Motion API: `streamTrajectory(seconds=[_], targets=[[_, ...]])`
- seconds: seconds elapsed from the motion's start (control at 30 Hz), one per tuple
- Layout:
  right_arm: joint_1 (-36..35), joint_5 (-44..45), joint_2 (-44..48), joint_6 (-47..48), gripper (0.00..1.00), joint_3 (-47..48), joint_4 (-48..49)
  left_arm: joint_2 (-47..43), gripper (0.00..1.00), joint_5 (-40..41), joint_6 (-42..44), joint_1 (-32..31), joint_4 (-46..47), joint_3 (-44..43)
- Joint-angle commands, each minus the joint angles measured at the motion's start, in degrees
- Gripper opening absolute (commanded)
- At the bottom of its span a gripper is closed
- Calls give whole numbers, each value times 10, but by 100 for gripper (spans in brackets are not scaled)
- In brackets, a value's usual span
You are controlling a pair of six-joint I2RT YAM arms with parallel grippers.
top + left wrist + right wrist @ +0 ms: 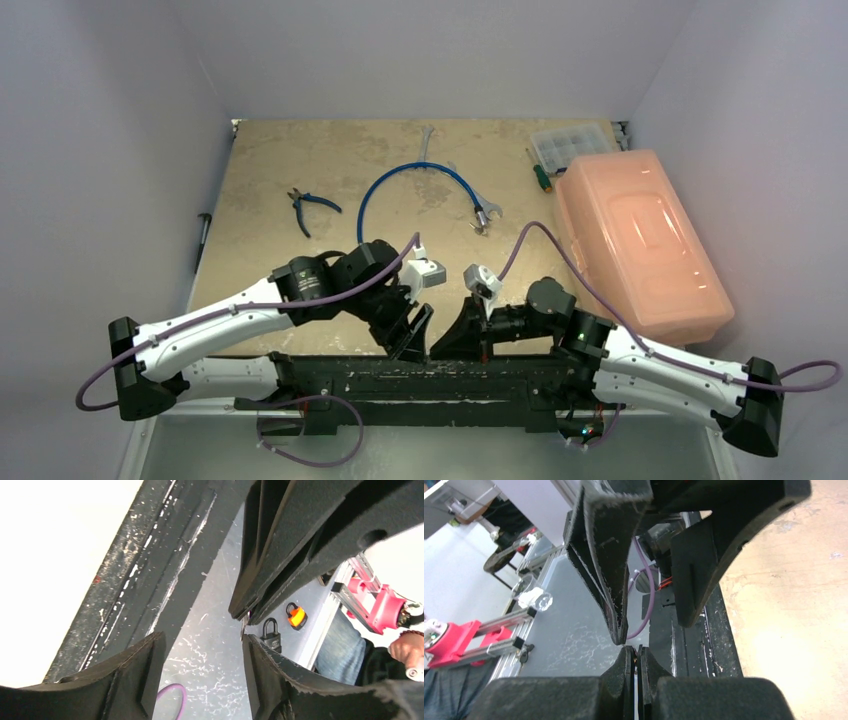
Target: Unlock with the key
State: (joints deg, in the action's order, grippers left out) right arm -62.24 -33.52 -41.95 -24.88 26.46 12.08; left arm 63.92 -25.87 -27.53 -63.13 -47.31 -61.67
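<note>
At near edge of table [280,170], both claws met tip to tip, likely so key could pass between them. Right claw [636,652] was shut tight on thin silvery bit, probably key [244,624]; too small for me to be sure. Left claw [200,640] stood open, held nothing. Dark padlock [270,634] lay lower down, partly cut off by left finger. I could not see keyhole.
</note>
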Motion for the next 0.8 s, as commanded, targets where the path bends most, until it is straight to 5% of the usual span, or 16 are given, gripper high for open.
streamTrajectory(seconds=[0.0,0.43,0.63,0.77], targets=[[-3,46,28,-24,0,-13,5,-33,62,55,21,0,0,-32],[-3,262,81,-126,0,-28,-64,-117,61,257,-29,0,55,-12],[-3,379,97,-238,0,-10,-126,-155,49,248,-42,0,178,83],[-3,462,111,-361,0,-13,-186,-187,47,347,-50,0,279,170]])
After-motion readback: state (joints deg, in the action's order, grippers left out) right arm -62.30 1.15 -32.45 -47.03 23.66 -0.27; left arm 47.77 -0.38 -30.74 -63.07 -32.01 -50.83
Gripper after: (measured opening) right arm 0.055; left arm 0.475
